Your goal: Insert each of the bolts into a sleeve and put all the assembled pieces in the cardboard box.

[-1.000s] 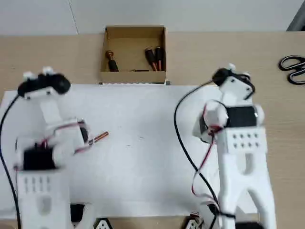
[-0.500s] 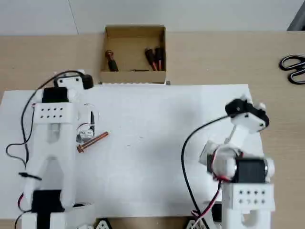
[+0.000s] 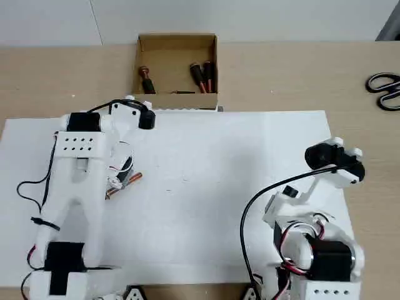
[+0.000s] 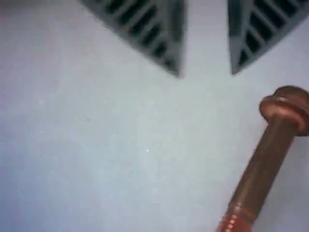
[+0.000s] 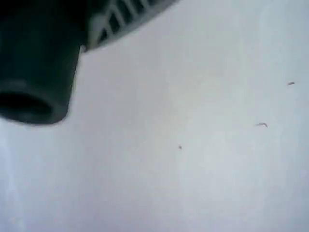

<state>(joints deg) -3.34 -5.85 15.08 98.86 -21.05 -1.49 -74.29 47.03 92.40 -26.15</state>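
The left gripper hangs low over the white sheet, in front of the cardboard box and off to its left. Its 2 jaws stand a narrow way apart with nothing between them.

The 1 loose bolt lies flat on the sheet just beside that gripper, not in the gap. Its flanged head sits close to 1 jaw tip, on the outer side of it. The shank runs away from the jaws on a slant. In the high view the head end lies farther from the box, tucked at the edge of the left arm, and the threaded tip points toward the box.

So the pick turns on a short sideways shift to bring the shank between the jaws, squared across its long axis. The left arm is plainly the nearer one.

Inside the box, 3 assembled pieces already lie on the floor, 1 at its left and 2 together at its right.

The right gripper is well in front of the box and to its right. As far as its blurred close view allows, it is clamped on a dark sleeve, open end outward.

Scissors lie on the bare table far right of the box.
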